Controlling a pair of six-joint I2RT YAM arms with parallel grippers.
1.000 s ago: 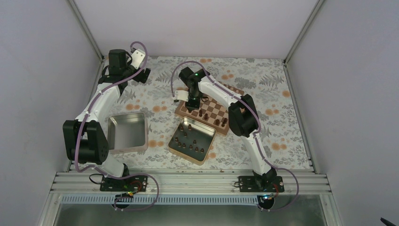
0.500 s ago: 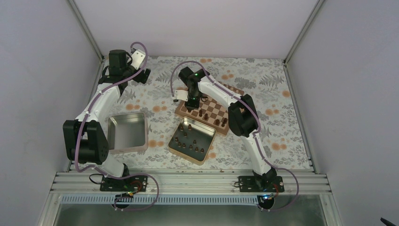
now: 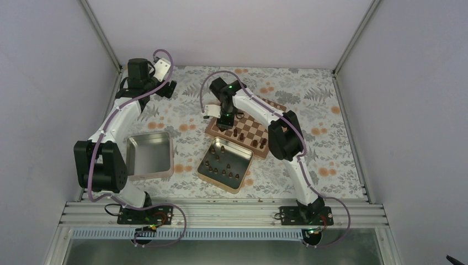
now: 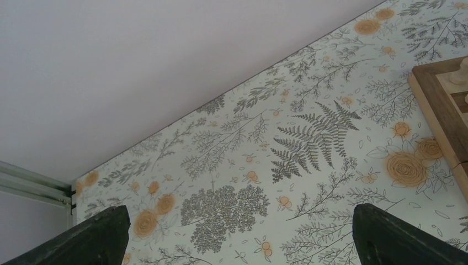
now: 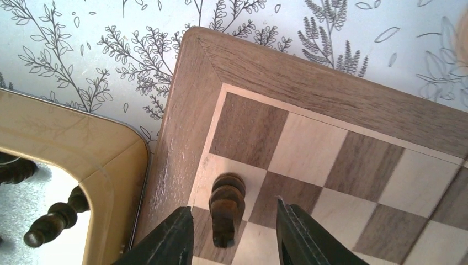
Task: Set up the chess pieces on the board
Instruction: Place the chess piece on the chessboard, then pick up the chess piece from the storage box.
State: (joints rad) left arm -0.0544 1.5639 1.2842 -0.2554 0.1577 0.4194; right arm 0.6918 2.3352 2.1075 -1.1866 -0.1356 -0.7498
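Observation:
The board (image 3: pixel 251 126) lies tilted at mid-table. My right gripper (image 3: pixel 223 125) hangs over its near-left corner. In the right wrist view it (image 5: pixel 233 221) stands open around a dark chess piece (image 5: pixel 225 207) that stands upright on a light edge square of the board (image 5: pixel 309 149), with a gap on each side. A few more dark pieces (image 3: pixel 255 143) stand along the board's near edge. Several others (image 3: pixel 223 168) sit in a tin (image 3: pixel 238 150). My left gripper (image 3: pixel 168 88) is open at the far left, over bare cloth (image 4: pixel 240 232).
An empty square tin (image 3: pixel 148 135) sits at the left by the left arm. The rim of the tin with the dark pieces lies right beside the board's left border. A pale piece (image 4: pixel 461 72) shows at the board's far corner (image 4: pixel 441 105). Walls close in the back and sides.
The right gripper's jaws have parted and let go of the dark piece, which now stands free on its square. The left arm has not moved.

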